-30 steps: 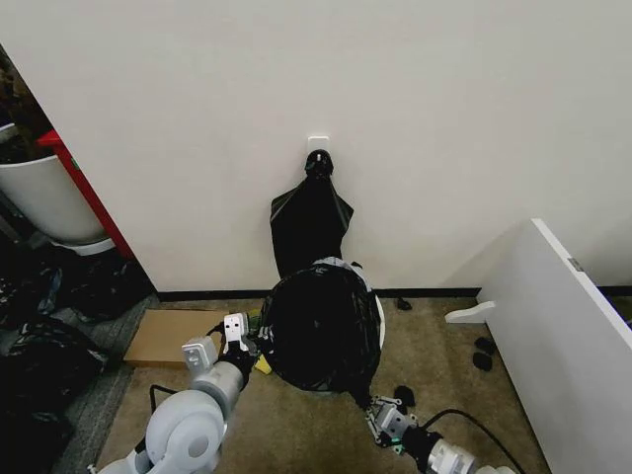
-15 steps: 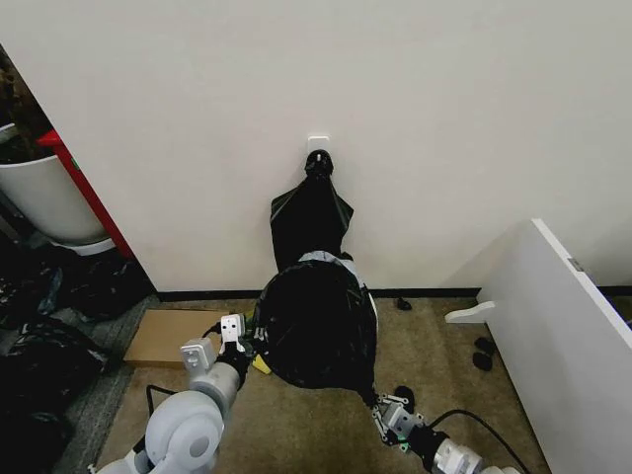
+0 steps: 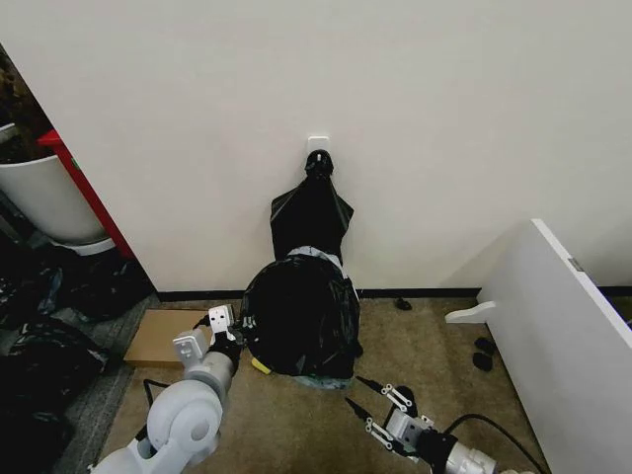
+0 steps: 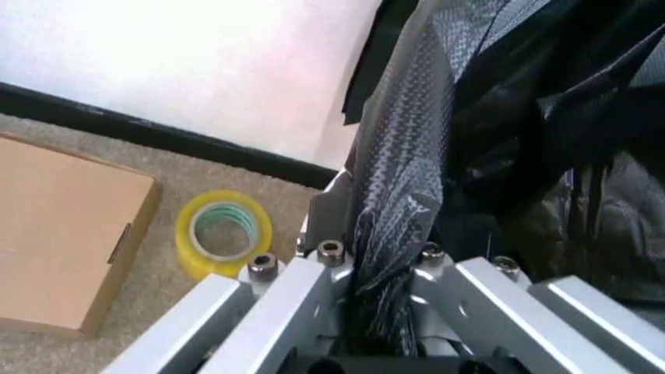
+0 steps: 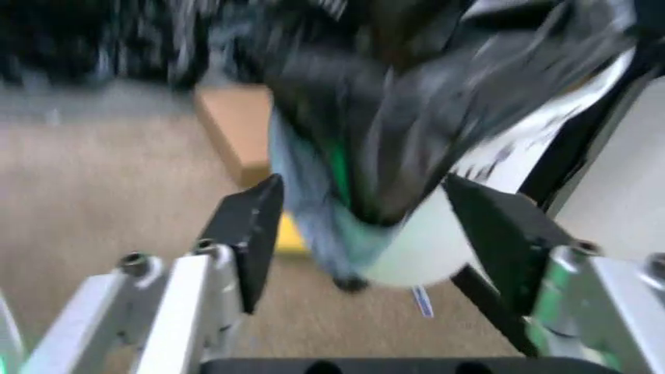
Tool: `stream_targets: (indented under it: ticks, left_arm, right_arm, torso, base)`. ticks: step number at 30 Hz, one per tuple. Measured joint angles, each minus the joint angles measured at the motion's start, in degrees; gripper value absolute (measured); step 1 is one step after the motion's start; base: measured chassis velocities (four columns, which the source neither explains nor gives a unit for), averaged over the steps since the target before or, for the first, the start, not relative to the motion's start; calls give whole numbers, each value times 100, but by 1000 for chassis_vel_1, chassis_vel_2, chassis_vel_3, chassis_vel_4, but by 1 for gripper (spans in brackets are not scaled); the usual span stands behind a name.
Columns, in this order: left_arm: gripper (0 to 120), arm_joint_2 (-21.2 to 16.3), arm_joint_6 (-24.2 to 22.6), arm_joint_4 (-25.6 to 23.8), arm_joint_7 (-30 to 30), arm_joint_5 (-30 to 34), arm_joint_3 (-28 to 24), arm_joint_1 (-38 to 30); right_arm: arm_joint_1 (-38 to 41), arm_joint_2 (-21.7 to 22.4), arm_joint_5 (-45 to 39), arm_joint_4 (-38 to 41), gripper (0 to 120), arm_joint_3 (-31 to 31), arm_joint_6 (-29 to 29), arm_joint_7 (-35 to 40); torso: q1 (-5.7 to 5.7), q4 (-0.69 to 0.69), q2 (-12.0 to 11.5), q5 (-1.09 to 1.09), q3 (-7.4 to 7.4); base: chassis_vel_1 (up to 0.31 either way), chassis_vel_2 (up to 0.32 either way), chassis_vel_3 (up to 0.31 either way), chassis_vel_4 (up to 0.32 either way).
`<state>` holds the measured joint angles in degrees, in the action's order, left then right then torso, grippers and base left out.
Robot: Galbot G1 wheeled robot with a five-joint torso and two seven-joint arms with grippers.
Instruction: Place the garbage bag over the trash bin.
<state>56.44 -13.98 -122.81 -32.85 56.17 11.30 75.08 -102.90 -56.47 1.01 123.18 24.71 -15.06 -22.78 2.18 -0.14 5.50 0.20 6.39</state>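
Item: garbage bag, black and glossy. Location: centre of the head view, on the floor against the wall. It is draped over the trash bin and covers its top and upper side; much of the bin's white side shows below the bag's hem.

Progress, as judged: bag is over the bin and pulled only part of the way down. What remains appears to be grasping the bag again with the right gripper and pulling it further down over the bin.

Left gripper: lower left of centre, at the bag's left flank. The left wrist view shows its fingers closed on a gathered fold of the bag.

Right gripper: bottom of the frame, right of centre, apart from the bag. Its fingers are spread wide with nothing between them.

Floor: tan carpet, black baseboard along a plain cream wall.

Other items:
- Hanging black bags, bunched at a white hook directly above the bin.
- Flat cardboard box, left of the bin.
- Yellow tape roll, between box and bin.
- Large white tub with red bar, left edge.
- Dark heap of bags, lower left.
- White panel, right side.
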Motion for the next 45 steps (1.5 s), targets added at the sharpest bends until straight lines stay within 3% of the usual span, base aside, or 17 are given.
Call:
stream_targets:
  ticks: [3, 4, 5, 6, 8, 17, 34, 45]
  left_arm:
    - [1, 1, 21, 0, 51, -15, -7, 25]
    - [1, 7, 34, -2, 87, -48, -23, 45]
    - [1, 23, 62, -20, 163, -128, -70, 100]
    - [1, 23, 65, -33, 183, -144, -82, 120]
    - [1, 23, 66, -43, 197, -151, -87, 133]
    - [1, 23, 60, -84, 231, -178, -147, 161]
    - [1, 28, 34, -119, 298, -238, -224, 158]
    - [1, 28, 40, -128, 340, -253, -214, 216]
  right_arm:
    - [-39, -21, -485, 242, 70, 30, 280, 197]
    - [-23, -44, -857, 406, 74, 19, 540, 469]
    - [195, -116, -1946, 759, 88, -10, 1361, 1219]
    - [284, -132, -2312, 828, 94, -8, 1615, 1395]
    - [342, -138, -2563, 866, 95, -3, 1788, 1489]
    - [585, -222, -3311, 779, 65, -106, 2298, 1592]
    - [763, -351, -3444, 670, 4, -211, 2422, 1714]
    - [807, -402, -3462, 581, 0, -221, 2358, 1806]
  torso:
    - [0, 0, 0, 0, 0]
    - [0, 0, 0, 0, 0]
    - [0, 1, 0, 0, 0]
    - [0, 1, 0, 1, 0]
    - [0, 1, 0, 1, 0]
    - [0, 1, 0, 1, 0]
    - [0, 0, 0, 0, 0]
    - [0, 0, 0, 0, 0]
  base:
    - [0, 0, 0, 0]
    - [0, 0, 0, 0]
    - [0, 0, 0, 0]
    - [0, 0, 0, 0]
    - [0, 0, 0, 0]
    - [0, 0, 0, 0]
    - [0, 0, 0, 0]
    - [0, 0, 0, 0]
